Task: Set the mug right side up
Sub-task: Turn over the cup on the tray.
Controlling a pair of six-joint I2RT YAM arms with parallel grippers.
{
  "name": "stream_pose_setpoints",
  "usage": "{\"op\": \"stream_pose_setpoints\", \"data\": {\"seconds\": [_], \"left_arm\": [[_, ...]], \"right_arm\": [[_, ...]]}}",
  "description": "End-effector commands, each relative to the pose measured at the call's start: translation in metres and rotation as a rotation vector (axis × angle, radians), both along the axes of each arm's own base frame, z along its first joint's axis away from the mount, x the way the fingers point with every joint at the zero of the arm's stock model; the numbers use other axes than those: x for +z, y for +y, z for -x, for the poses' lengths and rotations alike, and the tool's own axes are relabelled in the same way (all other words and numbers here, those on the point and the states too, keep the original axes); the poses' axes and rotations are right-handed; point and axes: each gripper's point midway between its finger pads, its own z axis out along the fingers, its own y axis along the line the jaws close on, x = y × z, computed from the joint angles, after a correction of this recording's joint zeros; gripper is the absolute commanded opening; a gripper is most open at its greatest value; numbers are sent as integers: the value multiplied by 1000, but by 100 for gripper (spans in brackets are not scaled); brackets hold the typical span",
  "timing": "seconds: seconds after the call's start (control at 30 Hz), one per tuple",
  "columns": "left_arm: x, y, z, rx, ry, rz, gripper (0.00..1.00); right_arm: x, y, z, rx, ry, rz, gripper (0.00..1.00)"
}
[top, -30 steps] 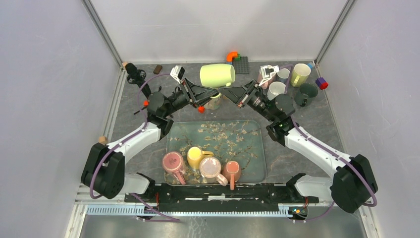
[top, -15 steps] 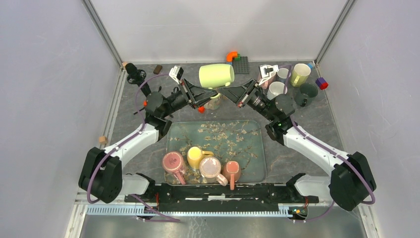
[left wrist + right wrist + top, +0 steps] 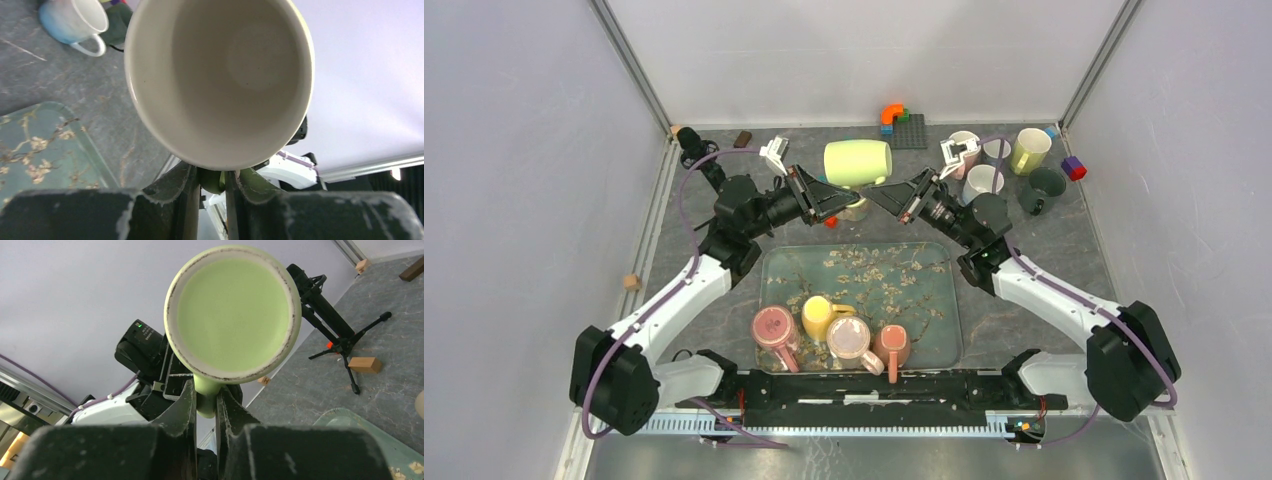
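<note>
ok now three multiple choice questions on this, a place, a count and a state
1. Mugs on the tray? A two; B six; C four.
2. Where is the green mug? A on the tray; B in the air between left claw and right claw; C stacked on another mug.
3. The green mug is: A on its side; B upright; C mouth down.
1 C, four by the near edge; 2 B, both claws pinch its handle; 3 A, mouth faces the left wrist, base the right.
</note>
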Motion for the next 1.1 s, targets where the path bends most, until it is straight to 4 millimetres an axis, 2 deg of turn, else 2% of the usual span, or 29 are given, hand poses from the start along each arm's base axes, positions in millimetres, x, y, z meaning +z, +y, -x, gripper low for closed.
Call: {"op": "stream_pose_setpoints", "data": {"seconds": [0.0,0.23,0.47,0.73,0.83,1.07], "left_arm": [[53,13,7,67,-216,-44,2],[41,19,-3,130,-218,-147,2],[39,19,-7,137,-227,-168,2],[45,15,0,88,-238,-157,2],[50,16,5,79,-239,-143,2],[68,15,15,48,-259,-71,22]], "right_arm": [[-38,0,-15,-44,9,117,17],[-51,6,-22,-36,41,146,31],[-56,10,-29,-34,57,165,31],[-56,15,-31,-11,78,142,0],[-55,18,-31,4,88,137,0],[-55,21,-30,30,112,100,0]]}}
